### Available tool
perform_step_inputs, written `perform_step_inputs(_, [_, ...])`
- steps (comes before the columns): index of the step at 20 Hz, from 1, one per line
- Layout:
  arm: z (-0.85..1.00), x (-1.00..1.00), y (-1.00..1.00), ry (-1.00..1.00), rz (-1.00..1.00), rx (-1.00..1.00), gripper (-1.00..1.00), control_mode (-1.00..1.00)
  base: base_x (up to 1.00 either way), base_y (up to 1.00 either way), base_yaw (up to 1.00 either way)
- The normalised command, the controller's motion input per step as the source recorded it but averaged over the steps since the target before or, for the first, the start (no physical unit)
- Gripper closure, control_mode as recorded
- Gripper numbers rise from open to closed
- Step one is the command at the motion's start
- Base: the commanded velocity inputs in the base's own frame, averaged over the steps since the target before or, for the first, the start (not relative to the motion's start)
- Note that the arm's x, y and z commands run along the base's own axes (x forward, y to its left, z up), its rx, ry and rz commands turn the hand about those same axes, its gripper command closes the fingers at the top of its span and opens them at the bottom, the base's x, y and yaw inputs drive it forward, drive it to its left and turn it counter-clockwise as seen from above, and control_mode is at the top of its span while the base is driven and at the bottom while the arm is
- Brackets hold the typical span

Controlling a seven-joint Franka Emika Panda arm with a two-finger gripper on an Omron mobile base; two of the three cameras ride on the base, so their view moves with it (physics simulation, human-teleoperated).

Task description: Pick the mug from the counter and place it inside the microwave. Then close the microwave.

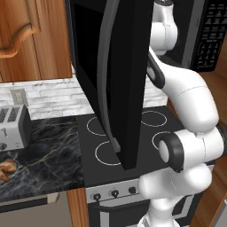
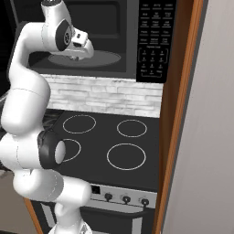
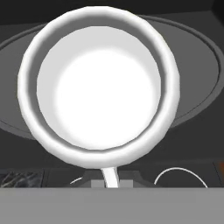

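The white mug (image 3: 100,87) is seen from straight above in the hand view, its round rim wide. My gripper (image 3: 109,180) is shut on the mug at its near edge, where a thin white piece runs down between the dark fingertips. Below the mug lies the grey round turntable (image 3: 199,83) of the microwave (image 2: 153,41). In the right base view my gripper (image 2: 80,50) is inside the microwave's open cavity, over the turntable (image 2: 103,58). The microwave door (image 1: 126,88) stands swung open toward me, its long grey handle (image 1: 106,66) facing left. The black marble counter (image 1: 44,155) lies lower left.
The open door hangs over the black stovetop (image 2: 109,141) and stands close to my arm. A silver toaster (image 1: 13,128) and a brown pastry (image 1: 6,167) sit on the counter at the left. A wooden panel (image 2: 178,114) borders the stove on the right.
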Motion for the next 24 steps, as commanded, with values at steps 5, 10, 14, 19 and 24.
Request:
perform_step_inputs(5, [0.0,0.3,0.05,0.02,0.0,0.0,1.0,-1.0,0.0,0.0,0.0])
perform_step_inputs(10, [0.0,0.14,0.09,0.04,0.0,0.0,1.0,-1.0,0.0,0.0,0.0])
perform_step_inputs(14, [0.0,0.14,0.04,0.06,0.0,0.0,1.0,-1.0,0.0,0.0,0.0])
perform_step_inputs(19, [-0.01,0.2,0.02,0.06,0.0,0.0,1.0,-1.0,0.0,0.0,0.0])
perform_step_inputs(24, [-0.05,0.24,0.03,0.05,0.0,0.0,1.0,-1.0,0.0,0.0,0.0])
